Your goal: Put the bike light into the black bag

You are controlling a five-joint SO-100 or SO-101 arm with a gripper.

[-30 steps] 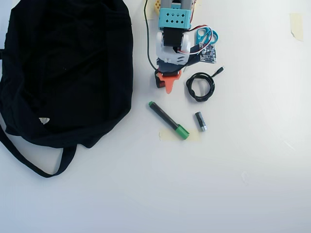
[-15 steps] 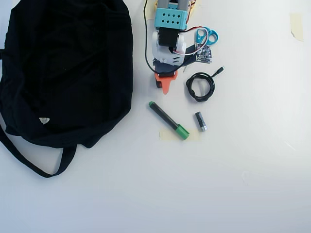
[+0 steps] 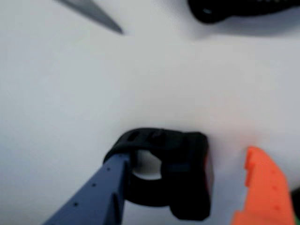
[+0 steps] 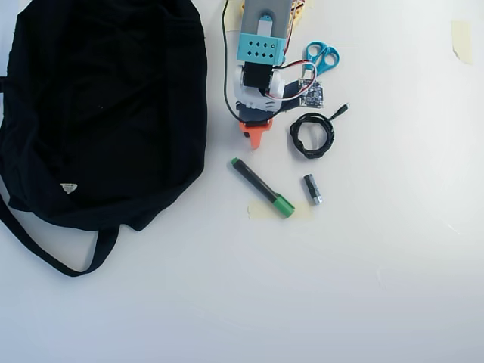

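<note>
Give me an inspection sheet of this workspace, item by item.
Surface: white table, tape scraps on it.
Job's things: bike light on the table between the fingers; black bag at left in the overhead view, apart from it.
Clutter: green marker, small cylinder, scissors, circuit board.
Gripper: gripper open, straddling the light, blue finger through its loop.
Cables: coiled black cable; arm wiring.
Surroundings: nothing seen.
</note>
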